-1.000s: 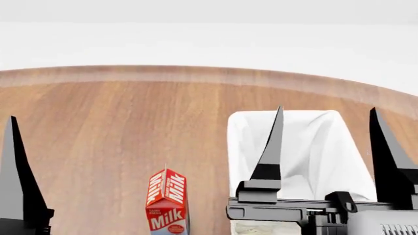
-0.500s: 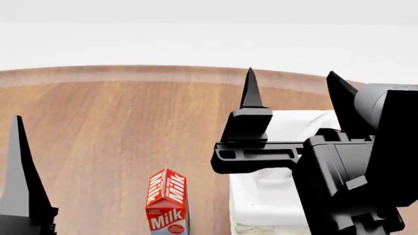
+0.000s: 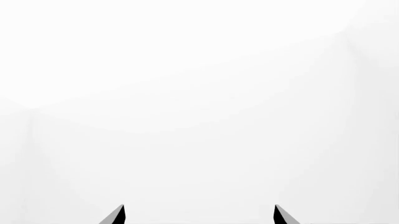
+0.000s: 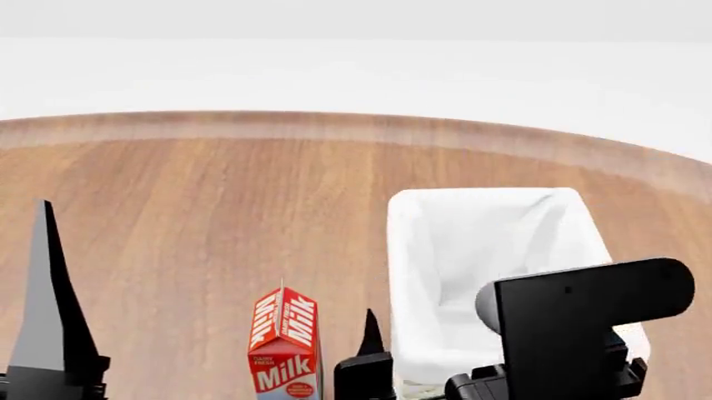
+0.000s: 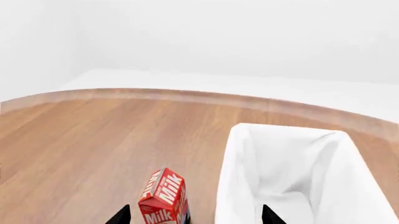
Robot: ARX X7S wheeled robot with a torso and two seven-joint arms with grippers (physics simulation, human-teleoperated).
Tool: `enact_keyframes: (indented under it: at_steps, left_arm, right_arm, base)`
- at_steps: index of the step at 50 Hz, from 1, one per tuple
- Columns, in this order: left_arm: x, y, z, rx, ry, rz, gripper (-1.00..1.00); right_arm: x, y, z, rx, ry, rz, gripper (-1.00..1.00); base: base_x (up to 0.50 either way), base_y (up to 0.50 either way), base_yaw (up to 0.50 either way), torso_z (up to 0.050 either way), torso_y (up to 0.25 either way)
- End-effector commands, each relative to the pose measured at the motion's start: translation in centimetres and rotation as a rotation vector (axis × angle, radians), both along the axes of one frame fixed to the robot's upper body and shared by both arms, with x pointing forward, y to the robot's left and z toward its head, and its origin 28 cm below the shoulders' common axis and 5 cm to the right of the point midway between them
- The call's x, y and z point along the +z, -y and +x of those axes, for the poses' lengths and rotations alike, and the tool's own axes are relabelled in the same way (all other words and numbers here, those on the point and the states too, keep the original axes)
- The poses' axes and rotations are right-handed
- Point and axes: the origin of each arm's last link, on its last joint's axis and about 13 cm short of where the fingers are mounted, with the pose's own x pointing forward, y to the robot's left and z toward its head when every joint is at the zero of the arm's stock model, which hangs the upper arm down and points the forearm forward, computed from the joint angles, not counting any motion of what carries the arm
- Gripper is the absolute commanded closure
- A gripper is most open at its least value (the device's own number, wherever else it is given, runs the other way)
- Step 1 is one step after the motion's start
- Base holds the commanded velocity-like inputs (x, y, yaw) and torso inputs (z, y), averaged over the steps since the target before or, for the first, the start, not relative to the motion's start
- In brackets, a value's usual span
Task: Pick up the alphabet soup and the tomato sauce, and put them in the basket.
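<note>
Lowering from its raised spot above the basket (image 4: 445, 250), my right hand (image 5: 193, 215) now sits near its front, fingers spread, empty. Left hand (image 3: 198, 215) likewise spread. Neither can shows.

A wooden table (image 4: 200, 208) with a rounded far edge carries a red milk carton (image 4: 283, 342), upright near the front, and a white-lined basket (image 4: 418, 275) just right of it, reaching farther back.
</note>
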Motion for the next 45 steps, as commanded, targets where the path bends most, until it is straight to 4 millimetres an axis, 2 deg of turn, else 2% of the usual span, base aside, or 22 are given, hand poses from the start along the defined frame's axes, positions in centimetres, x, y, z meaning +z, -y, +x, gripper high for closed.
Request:
enact_keyframes:
  at_steps: [1,7,15,34,37,45]
  left_arm:
    - [0.0,0.1,0.0,-0.001,-0.004,0.003,-1.0]
    - [0.2,0.0,-0.1,0.003,0.003,0.0,-1.0]
    - [0.2,0.0,0.0,0.001,0.003,-0.001,-1.0]
    - [0.1,0.0,-0.1,0.001,-0.003,-0.001,-1.0]
    - [0.1,0.0,-0.1,0.002,-0.001,-0.002,-1.0]
    - [0.2,0.0,-0.2,0.006,-0.001,-0.001,-1.0]
  right_arm:
    - [-3.2,-0.2,-1.5,0.023,-0.15,-0.061,-1.0]
    - [-3.6,-0.3,-2.0,0.028,-0.237,-0.08,-1.0]
    - [-7.0,-0.7,-3.9,0.075,-0.382,-0.147,-1.0]
    - [-9.3,-0.7,-8.5,0.127,-0.492,-0.237,-1.0]
    - [-9.2,-0.7,-8.8,0.132,-0.499,-0.235,-1.0]
    - [-10.8,-0.3,-10.0,0.136,-0.567,-0.283,-1.0]
  base:
    - [0.0,0.0,0.0,0.0,0.0]
    - [0.0,0.0,0.0,0.0,0.0]
    - [0.0,0.0,0.0,0.0,0.0]
    - [0.0,0.0,0.0,0.0,0.0]
    - [0.0,0.0,0.0,0.0,0.0]
    - [0.0,0.0,0.0,0.0,0.0]
